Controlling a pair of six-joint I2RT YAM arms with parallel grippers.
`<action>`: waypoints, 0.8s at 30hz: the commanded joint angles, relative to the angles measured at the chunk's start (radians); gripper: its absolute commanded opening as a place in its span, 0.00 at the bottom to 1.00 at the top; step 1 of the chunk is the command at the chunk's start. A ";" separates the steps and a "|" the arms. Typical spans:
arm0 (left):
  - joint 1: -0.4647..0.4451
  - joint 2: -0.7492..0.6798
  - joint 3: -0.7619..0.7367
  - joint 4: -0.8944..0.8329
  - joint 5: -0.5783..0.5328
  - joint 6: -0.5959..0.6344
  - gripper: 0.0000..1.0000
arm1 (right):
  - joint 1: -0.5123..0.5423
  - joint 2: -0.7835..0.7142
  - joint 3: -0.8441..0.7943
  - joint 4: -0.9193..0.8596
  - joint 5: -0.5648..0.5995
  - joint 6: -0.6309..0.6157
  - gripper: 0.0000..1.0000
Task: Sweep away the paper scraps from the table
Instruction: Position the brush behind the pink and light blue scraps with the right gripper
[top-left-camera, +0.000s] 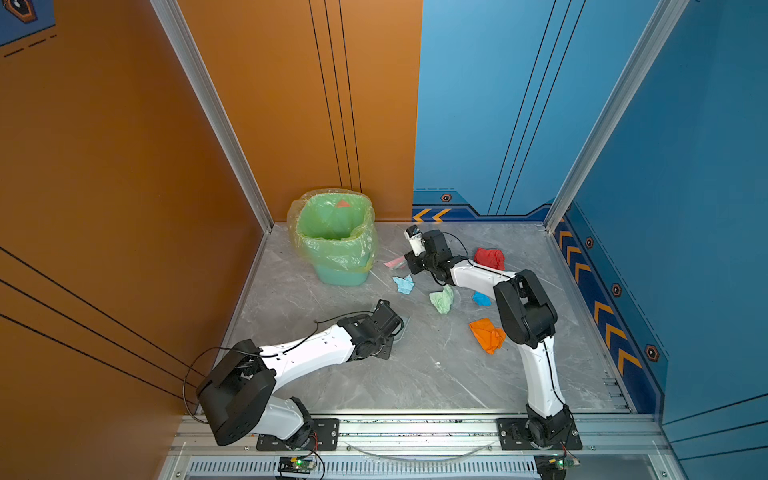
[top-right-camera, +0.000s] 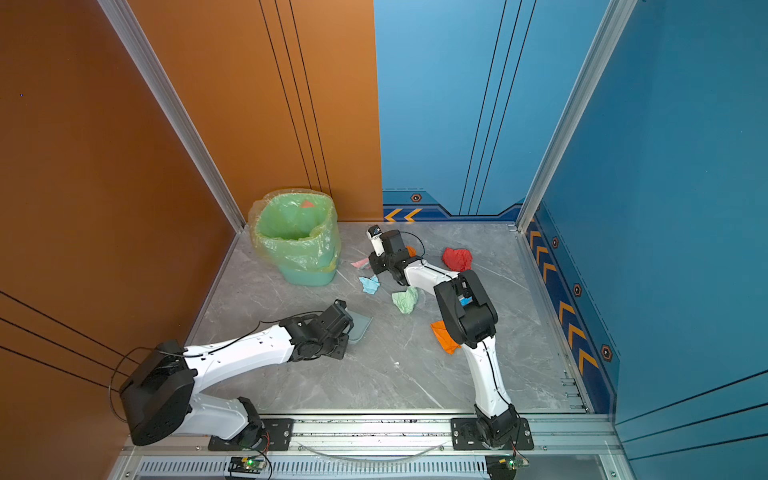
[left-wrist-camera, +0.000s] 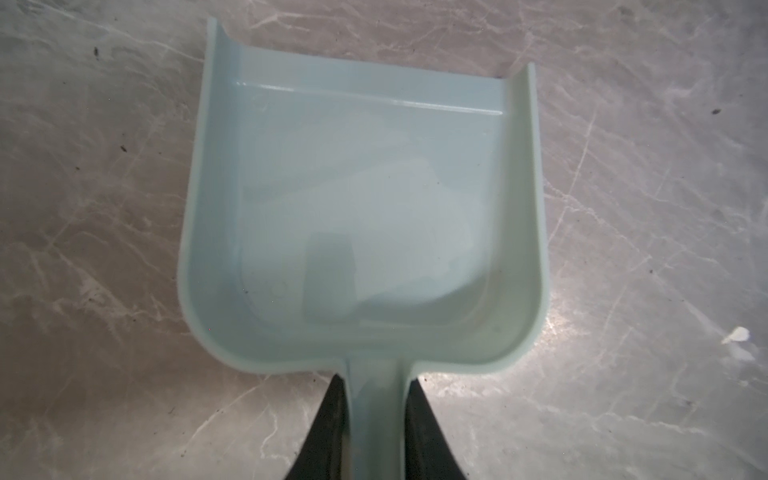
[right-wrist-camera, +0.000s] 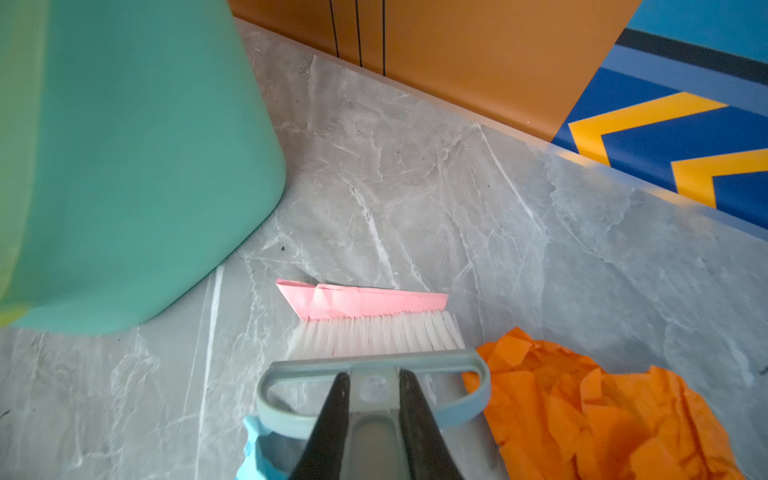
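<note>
Right wrist view: the right gripper (right-wrist-camera: 371, 376) is clamping the handle of the grey-blue brush (right-wrist-camera: 374, 338), its jaws closed narrowly on the central stem. The white bristles are pressing against the edge of a flattened pink scrap (right-wrist-camera: 361, 301) lying on the grey marble table (right-wrist-camera: 457, 199) near the green bin (right-wrist-camera: 124, 166). An orange wad (right-wrist-camera: 582, 407) is lying just beside the brush head, and a light blue scrap (right-wrist-camera: 253, 453) is showing beside the gripper. Left wrist view: the left gripper (left-wrist-camera: 374, 380) is gripping the stem of the pale blue dustpan (left-wrist-camera: 361, 199), whose mouth is pointing away from the jaws. In both top views a red wad (top-left-camera: 490, 257) is lying near the back of the table behind the right forearm, a pale green wad (top-left-camera: 442, 299) near the middle, and a second orange wad (top-left-camera: 486, 334) beside the right elbow; a bright blue wad (top-left-camera: 481, 298) is showing in a top view.
</note>
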 joint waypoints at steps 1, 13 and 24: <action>-0.011 0.012 0.023 0.007 -0.010 -0.006 0.00 | 0.014 -0.065 -0.074 -0.103 -0.041 -0.029 0.00; -0.011 0.022 -0.003 0.052 0.006 -0.010 0.00 | 0.083 -0.221 -0.153 -0.231 -0.096 -0.061 0.00; -0.012 0.036 -0.003 0.055 0.014 -0.014 0.00 | 0.075 -0.324 -0.120 -0.302 0.034 0.064 0.00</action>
